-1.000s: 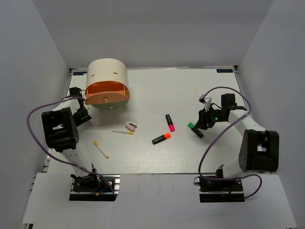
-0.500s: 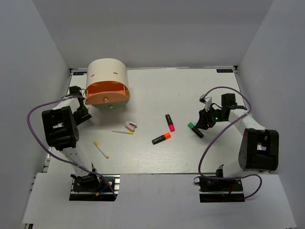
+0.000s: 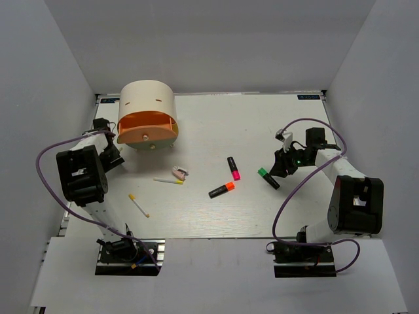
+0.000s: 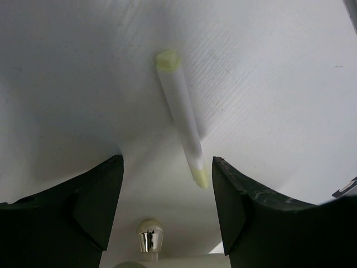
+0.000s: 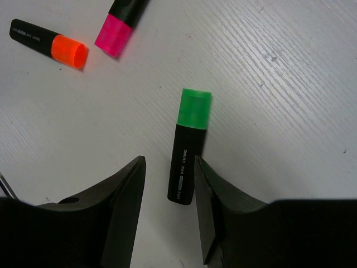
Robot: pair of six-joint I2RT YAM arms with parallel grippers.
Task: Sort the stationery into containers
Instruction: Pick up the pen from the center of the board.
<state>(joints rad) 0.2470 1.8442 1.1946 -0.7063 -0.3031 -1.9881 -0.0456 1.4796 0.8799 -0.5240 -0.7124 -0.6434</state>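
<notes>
I see black barrels on all three: the green-capped marker (image 5: 189,146), the orange-capped marker (image 5: 50,43) and the pink-capped marker (image 5: 120,25). The desk (image 5: 290,84) is white with fine diagonal ribbing. The organiser (image 3: 147,118) is cream with an orange front. The stick (image 4: 182,118) looks white with pale yellow ends. The clip (image 3: 179,173) is pink and white. The fingers (image 5: 120,223) are black.

Both arms extended, both sets of jaws parted, nothing held.
Left arm (image 3: 82,176) folded at the elbow, left gripper (image 3: 115,157) (image 4: 165,164) low, jaws spread wide. Right arm (image 3: 340,173) bent inward, right gripper (image 3: 275,171) (image 5: 168,161) pointing down, jaws at a narrower gap.
</notes>
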